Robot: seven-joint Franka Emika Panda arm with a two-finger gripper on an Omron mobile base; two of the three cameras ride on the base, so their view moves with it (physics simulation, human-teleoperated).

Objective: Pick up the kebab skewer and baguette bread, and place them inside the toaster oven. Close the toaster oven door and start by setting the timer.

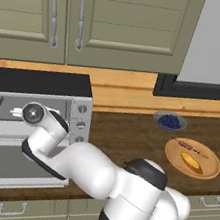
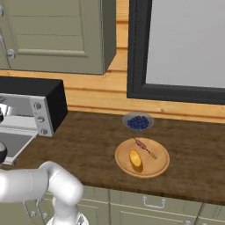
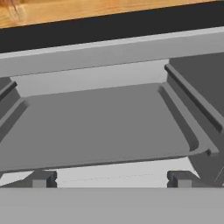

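The toaster oven (image 1: pixel 40 84) stands at the left of the counter with the toaster oven door (image 1: pixel 14 164) dropped flat in front of it. My gripper (image 1: pixel 16 112) is at the oven's mouth, pointing in, open and empty. In the hand view its fingertips (image 3: pixel 43 179) stand wide apart before the bare oven tray (image 3: pixel 100 127). Far to the right, the kebab skewer (image 1: pixel 191 147) and the baguette bread (image 1: pixel 191 162) lie side by side on a wooden plate (image 1: pixel 212 172). The right base view shows the skewer (image 2: pixel 145 147), the bread (image 2: pixel 135 159) and the oven (image 2: pixel 44 103).
A bowl of blueberries (image 1: pixel 169 121) sits behind the plate, near the wall. Three knobs (image 1: pixel 82 110) line the oven's right panel. Upper cabinets (image 1: pixel 97 18) hang above the oven. A dark-framed window (image 2: pixel 184 48) is at the right. The counter's front edge runs just below the plate.
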